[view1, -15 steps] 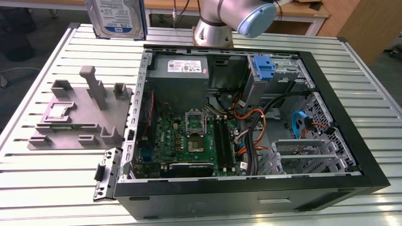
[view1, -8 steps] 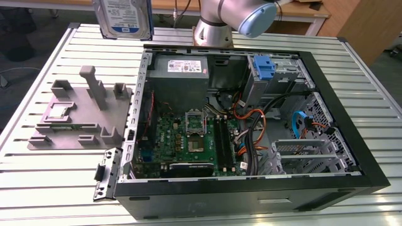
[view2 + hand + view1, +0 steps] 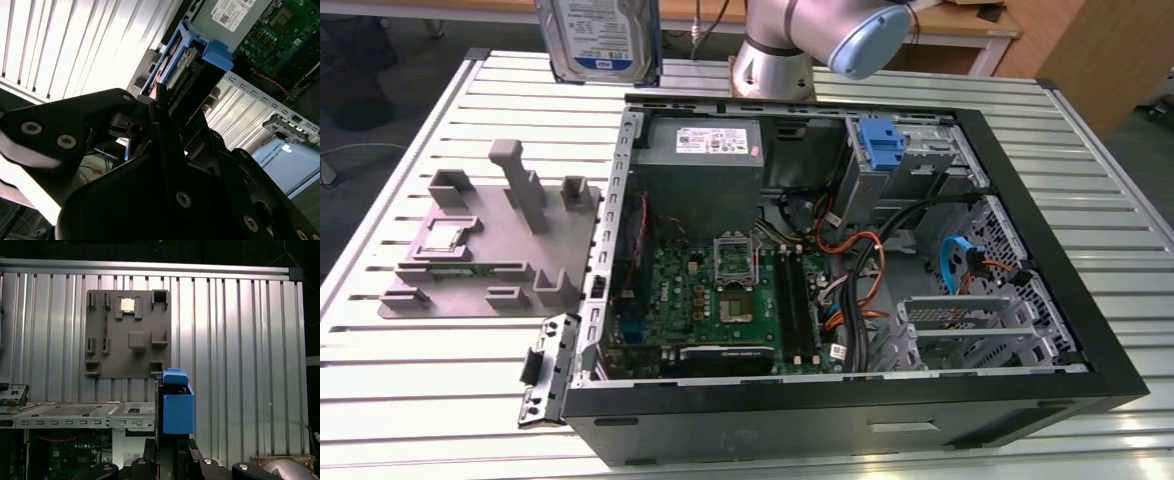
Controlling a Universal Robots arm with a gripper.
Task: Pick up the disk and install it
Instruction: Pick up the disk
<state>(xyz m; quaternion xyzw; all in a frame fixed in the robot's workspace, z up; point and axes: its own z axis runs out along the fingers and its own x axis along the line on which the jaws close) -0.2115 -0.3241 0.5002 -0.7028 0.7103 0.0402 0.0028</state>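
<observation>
The disk [image 3: 603, 40] shows glossy silver metal framed in smooth blue plastic, the table [image 3: 540, 100] ribbed shiny metal.

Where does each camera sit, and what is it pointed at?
Exterior view: off the arm, looking down into the open computer case; an arm joint shows.
First wrist view: rides the wrist, facing the slatted table and grey fixture plate; gripper shows.
Second wrist view: rides the wrist, facing the case past the gripper.
All three share the disk.

Counted here: one disk [image 3: 603, 38], one open computer case [image 3: 1075, 335], one grey fixture plate [image 3: 470, 262], one power supply box [image 3: 700, 152], one blue bracket [image 3: 882, 148], one slatted surface [image 3: 427, 400], one arm [image 3: 817, 30].
</observation>
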